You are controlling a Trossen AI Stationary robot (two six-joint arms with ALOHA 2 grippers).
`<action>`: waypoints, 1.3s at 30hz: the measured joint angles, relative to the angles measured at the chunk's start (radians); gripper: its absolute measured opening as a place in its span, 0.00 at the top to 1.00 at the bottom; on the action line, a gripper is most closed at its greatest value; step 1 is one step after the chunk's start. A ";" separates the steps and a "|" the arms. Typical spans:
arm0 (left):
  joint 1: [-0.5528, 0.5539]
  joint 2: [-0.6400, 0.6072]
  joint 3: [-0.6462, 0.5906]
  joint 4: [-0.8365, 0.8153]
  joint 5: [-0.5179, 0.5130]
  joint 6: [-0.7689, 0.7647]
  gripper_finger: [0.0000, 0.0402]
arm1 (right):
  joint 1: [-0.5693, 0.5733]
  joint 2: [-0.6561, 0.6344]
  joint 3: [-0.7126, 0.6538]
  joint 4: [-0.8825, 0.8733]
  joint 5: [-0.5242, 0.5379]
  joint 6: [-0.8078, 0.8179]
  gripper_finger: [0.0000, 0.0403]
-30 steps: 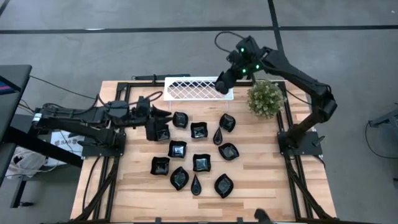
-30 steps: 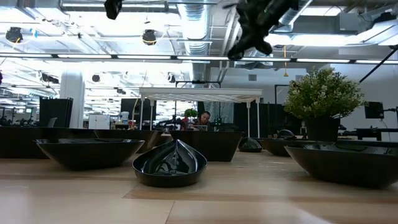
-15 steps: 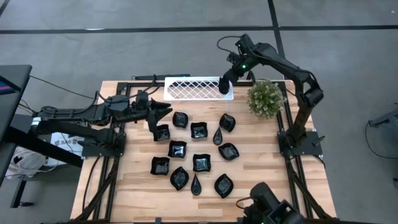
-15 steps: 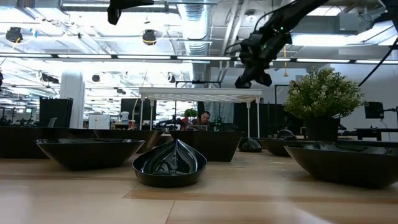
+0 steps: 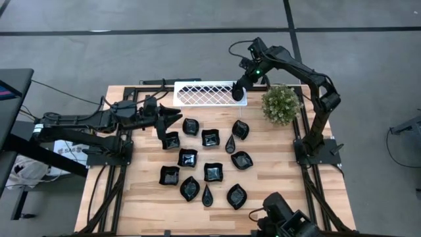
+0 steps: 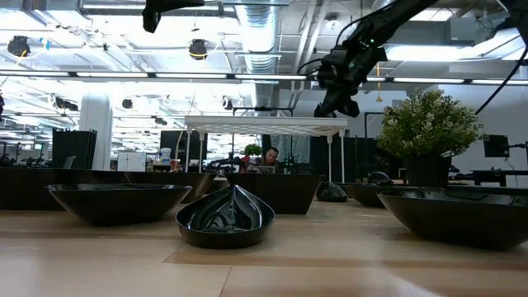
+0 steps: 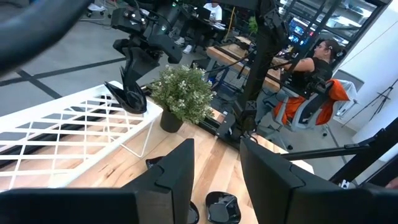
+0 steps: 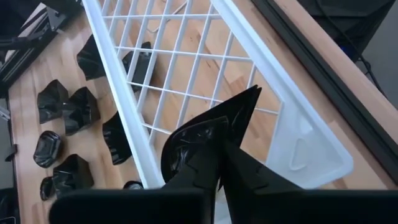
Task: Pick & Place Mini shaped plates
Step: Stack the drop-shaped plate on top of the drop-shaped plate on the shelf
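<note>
Right end effector (image 5: 237,91) grasping a glossy black leaf-shaped mini plate (image 8: 208,144).
Plate hangs above white lattice tray (image 5: 197,94); left end effector (image 5: 172,118) released.

Even overhead light is illuminating the table (image 5: 276,184), casting only soft shadows. Ceiling fixtures (image 6: 198,49) are glaring in the low view, where the nearest plates (image 6: 224,219) are showing glossy highlights. Foreground fingers (image 7: 180,168) are appearing blurred.
</note>
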 joint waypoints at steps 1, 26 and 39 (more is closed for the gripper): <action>0.000 0.000 0.000 0.000 0.000 0.000 0.67 | 0.000 0.000 0.000 0.000 0.000 -0.004 0.95; 0.000 0.000 0.000 0.000 0.000 0.000 0.67 | 0.008 0.000 0.000 0.033 0.004 -0.006 0.76; -0.003 0.000 0.000 0.000 0.000 0.000 0.67 | 0.008 -0.009 0.022 0.058 0.011 -0.014 0.61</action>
